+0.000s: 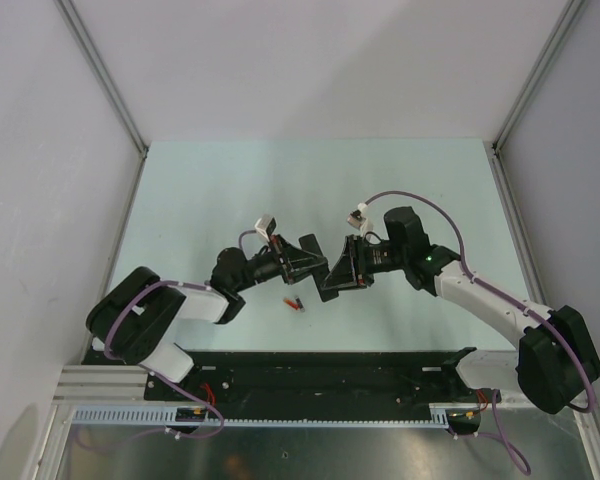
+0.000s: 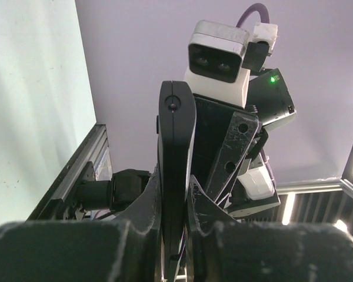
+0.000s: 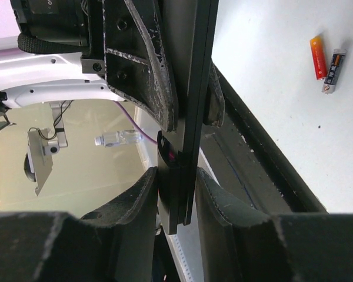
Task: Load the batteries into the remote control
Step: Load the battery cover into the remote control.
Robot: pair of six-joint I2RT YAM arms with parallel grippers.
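Two batteries (image 3: 333,70) lie on the table (image 1: 210,190) while your left gripper (image 2: 176,202) clamps the remote control (image 2: 176,135) aloft, your right gripper part open around it. Hold with one, free the other, and turn the recess upward.

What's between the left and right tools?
The remote, clamped by the left tool, with the right tool part open around it. Both wrist views show it.

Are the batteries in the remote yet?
Not yet. Done: the remote control is up off the table. In hand: only the left end effector grips it. To do: both batteries lie on the table, waiting to go in.
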